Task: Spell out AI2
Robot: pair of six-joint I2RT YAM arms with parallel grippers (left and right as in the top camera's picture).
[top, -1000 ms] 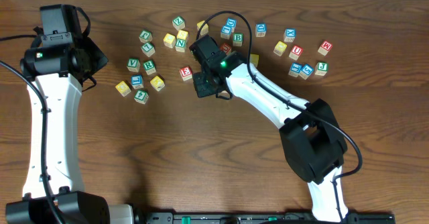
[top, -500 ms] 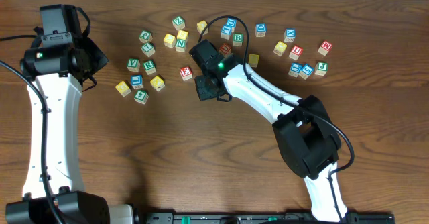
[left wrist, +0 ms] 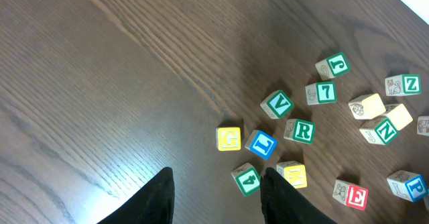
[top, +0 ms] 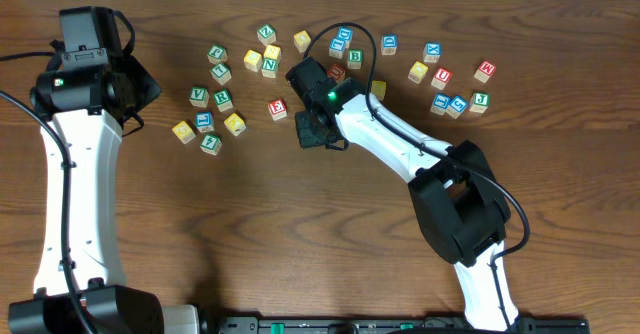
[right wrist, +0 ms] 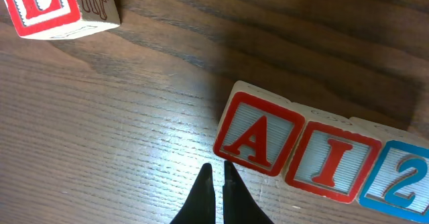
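wooden alphabet cubes, three in the task row: red "a" cube [right wrist: 258, 138], red "i" cube [right wrist: 332, 162], blue "2" cube [right wrist: 399, 180], touching side by side, each character bordered in its own colour. the row lies just beyond the right gripper [right wrist: 219, 174], whose jaws are pressed together on nothing. one red "e" cube [right wrist: 53, 6] sits apart. over twenty loose cubes [top: 223, 100] scatter across the dark brown wood-grain table [top: 250, 234]. left gripper [left wrist: 218, 177]: jaws spread, empty.

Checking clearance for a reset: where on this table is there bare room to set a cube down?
Free: the wood between left arm and right arm, below the 4 cube; also right of the right arm, below the J cube. Crowded: the top band of cubes.
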